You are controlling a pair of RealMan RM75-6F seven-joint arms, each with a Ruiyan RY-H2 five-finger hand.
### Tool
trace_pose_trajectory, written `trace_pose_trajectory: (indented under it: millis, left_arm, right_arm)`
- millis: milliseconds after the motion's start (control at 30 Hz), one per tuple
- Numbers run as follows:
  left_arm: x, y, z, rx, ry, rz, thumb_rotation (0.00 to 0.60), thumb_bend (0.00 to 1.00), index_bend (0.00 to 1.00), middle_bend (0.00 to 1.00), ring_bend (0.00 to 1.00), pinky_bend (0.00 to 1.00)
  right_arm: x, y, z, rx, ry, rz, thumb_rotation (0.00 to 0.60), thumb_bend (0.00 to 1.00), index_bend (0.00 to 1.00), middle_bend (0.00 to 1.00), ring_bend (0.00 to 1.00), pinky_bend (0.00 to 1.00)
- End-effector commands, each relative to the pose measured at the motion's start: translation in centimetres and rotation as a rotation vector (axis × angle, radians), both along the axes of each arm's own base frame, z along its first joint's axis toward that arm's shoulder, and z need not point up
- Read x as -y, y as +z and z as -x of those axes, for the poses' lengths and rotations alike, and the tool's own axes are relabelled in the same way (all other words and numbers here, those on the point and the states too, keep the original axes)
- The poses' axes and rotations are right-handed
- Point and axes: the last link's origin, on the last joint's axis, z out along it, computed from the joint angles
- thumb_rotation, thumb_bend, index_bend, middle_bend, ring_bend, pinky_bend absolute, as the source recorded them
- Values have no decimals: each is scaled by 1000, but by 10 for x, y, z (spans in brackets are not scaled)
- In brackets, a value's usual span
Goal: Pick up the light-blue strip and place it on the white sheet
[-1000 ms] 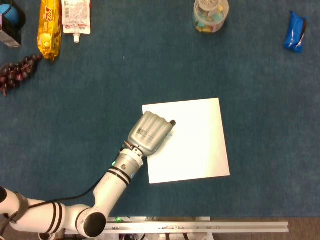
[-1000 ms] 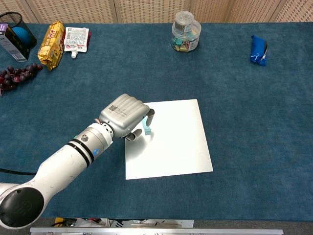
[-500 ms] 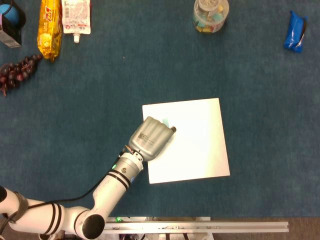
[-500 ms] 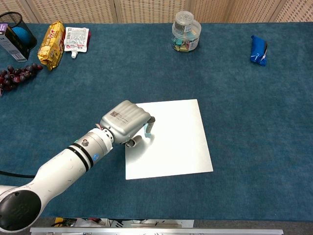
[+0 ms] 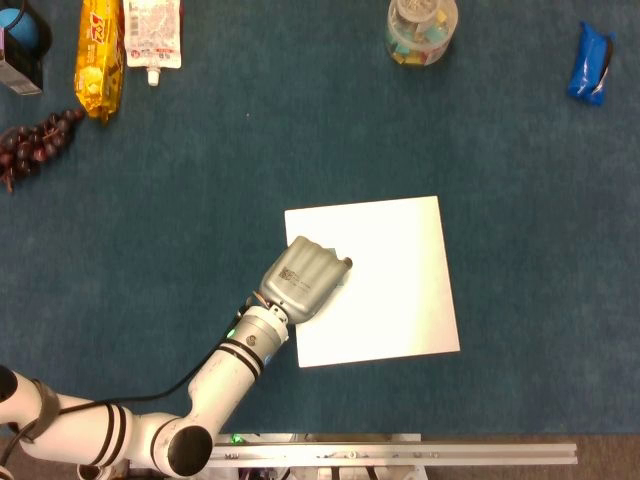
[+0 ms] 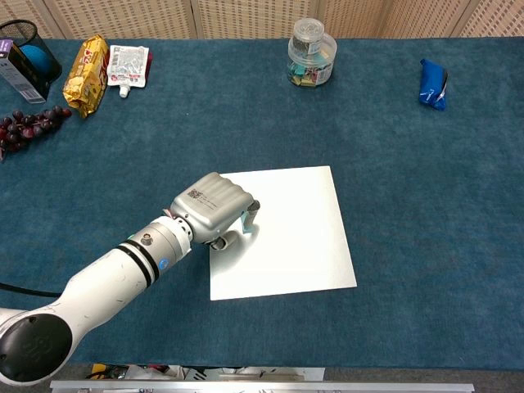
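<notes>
silver, the left robot hand (image 6: 214, 210) sat low over the near left part of the white sheet (image 6: 299, 237), fingers curled down; the light-blue strip was partly hidden beneath it, so its grip could not be told. farther back on the blue table (image 6: 409, 180) stood a clear jar (image 6: 312, 62).

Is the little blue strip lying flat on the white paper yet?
No. The left hand hangs over the sheet and the strip stands upright at its fingertips.
</notes>
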Motion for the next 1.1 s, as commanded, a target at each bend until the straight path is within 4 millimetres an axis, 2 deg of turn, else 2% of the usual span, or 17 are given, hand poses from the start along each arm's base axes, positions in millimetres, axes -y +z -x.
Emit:
trace_pose_trajectory:
  millis: [33,400,1100]
  left_arm:
    - [0,0,0,-4,2,3,600,378,445,898,1000,1000]
    - [2,5,-4,0,-3,-1,600,378,448,898,1000,1000]
    - [4,1,-3,-28,-1,9,599,378,448,898,1000,1000]
  right_arm:
    - [0,0,0,1,0,1,600,231,513,594,678,694]
    - [-2,1,1,5,-1,4,600,231,513,594,678,694]
    - [-5,4,3,7,-3,13,600,231,513,594,680,694]
